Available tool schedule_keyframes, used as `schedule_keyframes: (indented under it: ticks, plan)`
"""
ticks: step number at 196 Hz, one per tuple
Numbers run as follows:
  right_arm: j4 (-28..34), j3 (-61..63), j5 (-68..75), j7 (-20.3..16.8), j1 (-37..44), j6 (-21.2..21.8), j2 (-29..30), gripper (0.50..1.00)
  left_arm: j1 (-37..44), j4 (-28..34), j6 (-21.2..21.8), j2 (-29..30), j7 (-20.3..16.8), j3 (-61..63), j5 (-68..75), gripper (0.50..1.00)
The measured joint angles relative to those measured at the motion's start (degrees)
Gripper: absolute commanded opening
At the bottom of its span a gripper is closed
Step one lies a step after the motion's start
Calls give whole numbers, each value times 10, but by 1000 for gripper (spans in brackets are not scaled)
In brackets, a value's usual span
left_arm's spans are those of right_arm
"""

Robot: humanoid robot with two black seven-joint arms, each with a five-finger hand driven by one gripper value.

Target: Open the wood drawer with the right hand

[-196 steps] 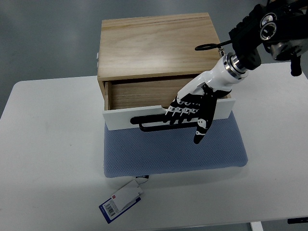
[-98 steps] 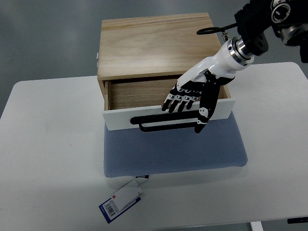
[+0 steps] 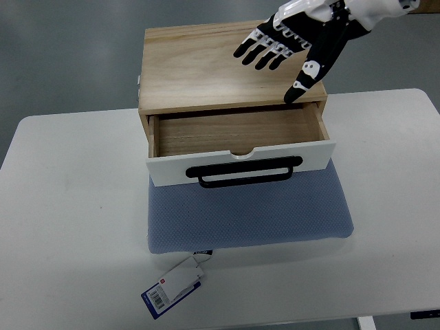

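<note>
Drawer (image 3: 237,137) looks light, rigid wood, already pulled out; I'd hook its black handle (image 3: 249,172). Right hand (image 3: 295,41) hovers above the box, fingers spread, empty.

The wood drawer (image 3: 240,148) is pulled partway out of a light, pale-grained wooden box (image 3: 220,65). Its inside is bare wood and holds nothing that can be seen. The front panel (image 3: 172,170) is white, with a small half-round notch at the middle of its top edge, and carries a long black handle (image 3: 249,172) mounted horizontally across it. The front sits square to the box, slightly tilted in the picture, lower on the left. The box and drawer rest on a blue-grey padded mat (image 3: 247,216) lying on the white surface (image 3: 69,220).
</note>
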Motion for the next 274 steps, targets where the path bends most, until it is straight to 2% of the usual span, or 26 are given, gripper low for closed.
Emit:
schedule_keyframes:
  ticks: [24, 54, 94, 127, 149, 168, 211, 274]
  plan:
    - [-21, 66, 2, 0, -59, -43, -53, 924, 0, 0, 0, 0, 0, 0, 0, 1000]
    - [-60, 188, 3, 1, -175, -104, -121, 924, 0, 0, 0, 0, 0, 0, 0, 1000]
    - [-142, 398, 4, 3, -375, -175, -139, 924, 0, 0, 0, 0, 0, 0, 0, 1000]
    - [-213, 584, 2, 4, -547, -229, -96, 924, 0, 0, 0, 0, 0, 0, 0, 1000]
    - [-261, 673, -1, 5, -628, -260, -50, 926, 0, 0, 0, 0, 0, 0, 0, 1000]
    - [-307, 716, -3, 16, -674, -269, -11, 924, 0, 0, 0, 0, 0, 0, 0, 1000]
    - [-389, 731, 4, 69, -736, -272, 46, 926, 0, 0, 0, 0, 0, 0, 0, 1000]
    - [-427, 818, -5, 73, -799, -272, 127, 930, 0, 0, 0, 0, 0, 0, 0, 1000]
